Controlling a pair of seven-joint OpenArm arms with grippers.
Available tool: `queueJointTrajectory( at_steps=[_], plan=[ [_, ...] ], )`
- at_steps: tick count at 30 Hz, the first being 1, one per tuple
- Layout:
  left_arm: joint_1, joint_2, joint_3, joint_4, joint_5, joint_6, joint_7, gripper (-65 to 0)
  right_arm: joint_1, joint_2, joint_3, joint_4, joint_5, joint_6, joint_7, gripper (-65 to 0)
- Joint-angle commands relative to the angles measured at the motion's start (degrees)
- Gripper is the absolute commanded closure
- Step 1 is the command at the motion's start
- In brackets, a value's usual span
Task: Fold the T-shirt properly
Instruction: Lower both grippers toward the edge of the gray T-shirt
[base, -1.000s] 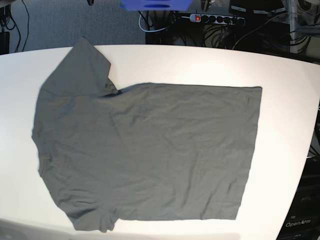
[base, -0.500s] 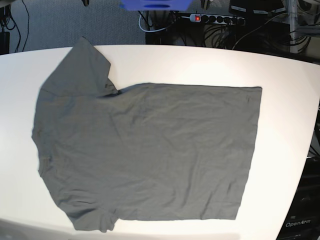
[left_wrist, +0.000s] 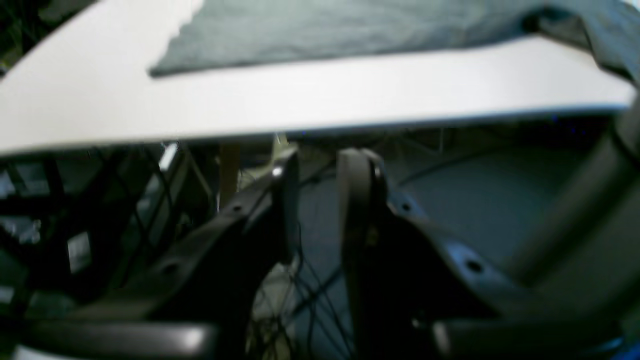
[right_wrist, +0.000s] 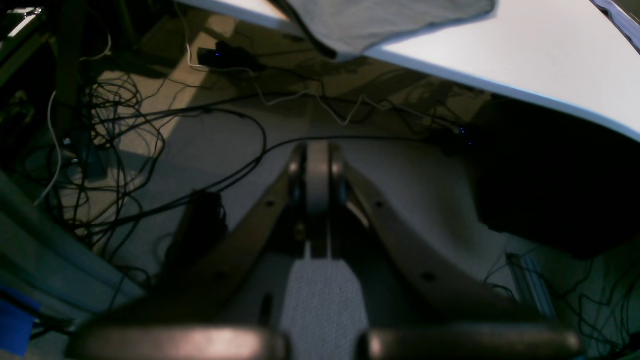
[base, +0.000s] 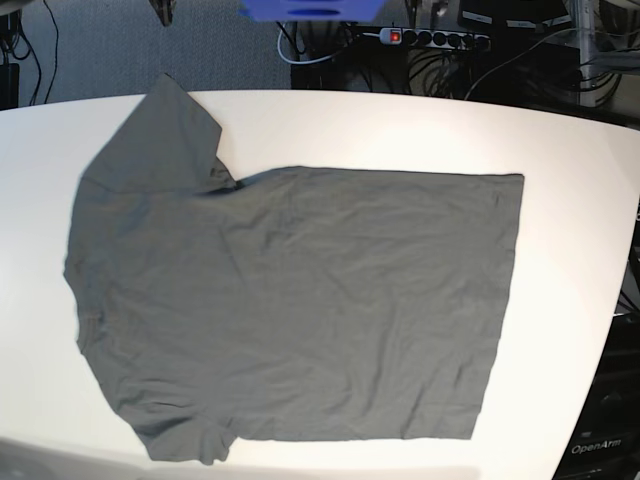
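Note:
The dark grey T-shirt (base: 300, 300) lies spread flat on the white table (base: 580, 200), neck end to the left, hem to the right, and one sleeve pointing to the far left corner. My left gripper (left_wrist: 320, 200) hangs off the table's edge, below the tabletop (left_wrist: 300, 100). Its jaws stand a narrow gap apart and hold nothing, and the shirt (left_wrist: 325, 25) lies beyond it. My right gripper (right_wrist: 317, 170) is shut and empty, also below the table's edge (right_wrist: 550, 60), near a sleeve (right_wrist: 380, 15) that overhangs the rim. Only the dark tips (base: 163, 12) of both grippers show in the base view.
A power strip with a red switch (base: 425, 38) and tangled cables (right_wrist: 125, 125) lie on the floor behind the table. A blue object (base: 310, 8) sits at the top edge. A black unit marked OpenArm (base: 598, 445) stands at the right front.
The dark tip at the base view's top left has shifted slightly left and down. The shirt has not moved.

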Motion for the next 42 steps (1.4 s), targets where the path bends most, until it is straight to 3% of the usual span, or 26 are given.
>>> queueJointTrajectory(
  at_steps=[1,5,11,16,29,35,42],
  plan=[
    [1.18,-0.05,-0.08,1.03,0.01,-0.14,-1.63,-14.1,-1.07,0.04,0.27,0.42,0.49,-0.33,1.79,0.0],
    [-1.19,-0.14,-0.08,2.17,0.19,-0.23,-1.36,-14.2,-0.72,-0.58,0.01,0.68,0.49,-0.42,1.79,-0.1],
    [-3.92,-3.12,0.01,2.08,0.19,-0.23,5.41,-14.2,-0.45,-2.51,0.01,1.47,0.4,-0.24,1.79,-0.3],
    [-4.09,-4.97,-0.08,2.7,0.1,-0.23,5.85,-14.2,-0.54,-3.66,-0.08,3.06,0.4,-0.24,1.71,-0.3],
    [-4.36,-4.44,-0.08,3.31,0.01,0.12,5.85,-14.2,-0.98,-3.39,0.1,8.51,0.31,-0.15,1.71,-0.3],
    [-2.77,-3.83,0.1,8.85,-7.02,-0.23,6.2,-14.2,-0.98,-2.16,-0.25,10.44,-0.12,-0.15,1.62,-0.4],
    [-2.69,-4.27,0.01,10.0,-8.78,-0.23,6.37,-14.3,-0.45,-1.37,0.27,10.35,-5.31,-0.15,1.53,-7.0]
  ],
)
